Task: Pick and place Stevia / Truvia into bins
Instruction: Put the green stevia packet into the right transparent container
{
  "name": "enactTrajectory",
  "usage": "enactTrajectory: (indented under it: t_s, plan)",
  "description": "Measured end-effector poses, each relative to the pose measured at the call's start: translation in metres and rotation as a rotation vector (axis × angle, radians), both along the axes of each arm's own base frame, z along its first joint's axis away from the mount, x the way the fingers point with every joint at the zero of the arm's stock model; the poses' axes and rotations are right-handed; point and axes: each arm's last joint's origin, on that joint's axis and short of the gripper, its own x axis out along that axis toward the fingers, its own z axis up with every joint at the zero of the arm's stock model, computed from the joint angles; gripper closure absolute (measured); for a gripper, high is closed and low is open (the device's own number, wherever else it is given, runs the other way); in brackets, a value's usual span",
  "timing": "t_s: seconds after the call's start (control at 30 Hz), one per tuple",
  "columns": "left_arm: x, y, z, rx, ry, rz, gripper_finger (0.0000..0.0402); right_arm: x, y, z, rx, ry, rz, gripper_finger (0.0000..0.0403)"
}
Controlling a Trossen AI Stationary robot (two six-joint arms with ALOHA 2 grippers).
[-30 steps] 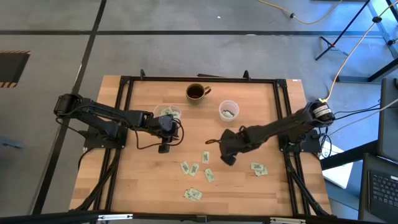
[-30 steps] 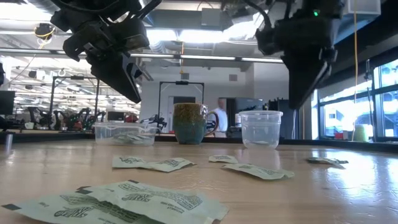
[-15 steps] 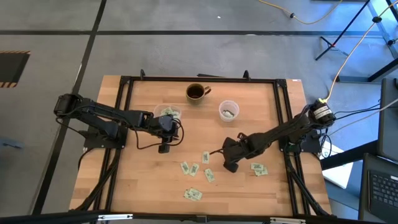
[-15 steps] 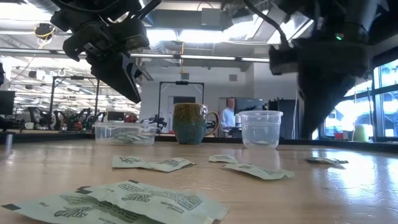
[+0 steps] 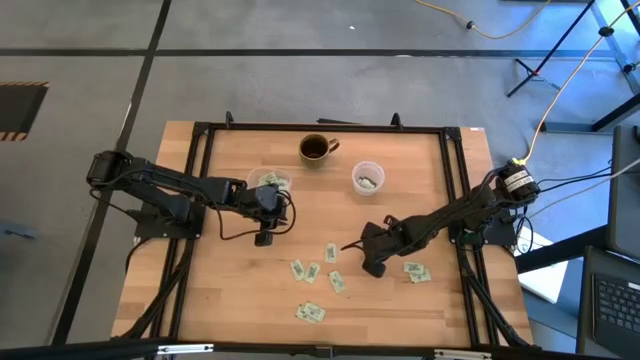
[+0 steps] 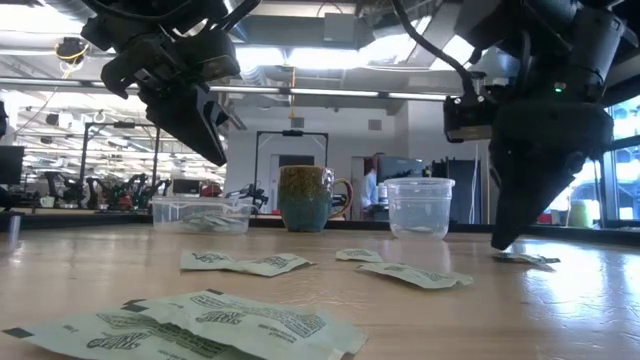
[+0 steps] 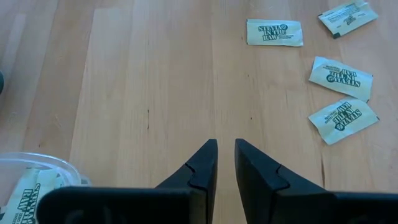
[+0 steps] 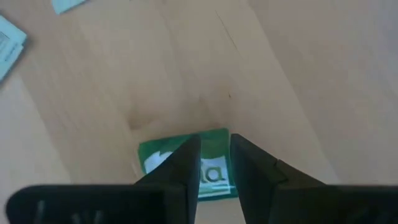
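Sachets lie scattered on your table (image 5: 230, 300), mostly between and in front of the two arms.

Your left arm waits with its left gripper (image 5: 264, 238) hanging well above the wood, just beside the tub (image 5: 268, 181). From its wrist you see the fingers (image 7: 202, 169) parted by a narrow gap with nothing between them. A corner of the tub sits close beside them with a sachet inside, and four sachets (image 7: 274, 32) lie well ahead of the tips on bare wood.

Your right gripper (image 5: 373, 268) is down at the table. In the low view its tips (image 6: 503, 240) come right down to the tabletop beside a flat sachet (image 6: 525, 259). From its wrist you see the fingers (image 8: 186, 163) slightly apart, with a green sachet (image 8: 214, 163) lying flat directly under and between them; you cannot tell whether they touch it. The pair of sachets (image 5: 415, 271) lies just beside this gripper, on the side away from the left arm.

The cup (image 5: 368, 178) stands well beyond the right gripper with sachets in it, and the mug (image 5: 315, 149) stands near it.
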Motion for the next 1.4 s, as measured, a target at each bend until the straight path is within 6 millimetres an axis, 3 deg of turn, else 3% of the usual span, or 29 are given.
enactTrajectory:
  t_s: [0.2, 0.43, 0.6, 0.8, 1.03, 1.13, 1.4]
  plan:
    - [0.0, 0.0, 0.0, 0.0, 0.0, 0.0, 0.035, 0.0, 0.0, -0.008, -0.013, 0.019, 0.0, 0.0322]
    - [0.0, 0.0, 0.0, 0.0, 0.0, 0.0, 0.0351, 0.002, 0.001, -0.017, -0.017, 0.05, 0.0, 0.0364]
    - [0.0, 0.0, 0.0, 0.0, 0.0, 0.0, 0.0352, 0.005, 0.002, -0.014, -0.009, 0.059, 0.007, 0.0395]
    - [0.0, 0.0, 0.0, 0.0, 0.0, 0.0, 0.0354, 0.012, 0.005, 0.001, -0.008, 0.087, 0.02, 0.0395]
    - [0.0, 0.0, 0.0, 0.0, 0.005, 0.0, 0.0354, 0.021, 0.008, 0.045, -0.052, 0.057, 0.073, 0.0399]
    - [0.0, 0.0, 0.0, 0.0, 0.006, 0.0, 0.0354, 0.025, 0.006, 0.075, -0.117, 0.021, 0.085, 0.0398]
    - [-0.001, 0.0, -0.001, 0.0, 0.009, 0.0, 0.0354, 0.02, -0.027, 0.143, -0.318, 0.004, -0.038, 0.0397]
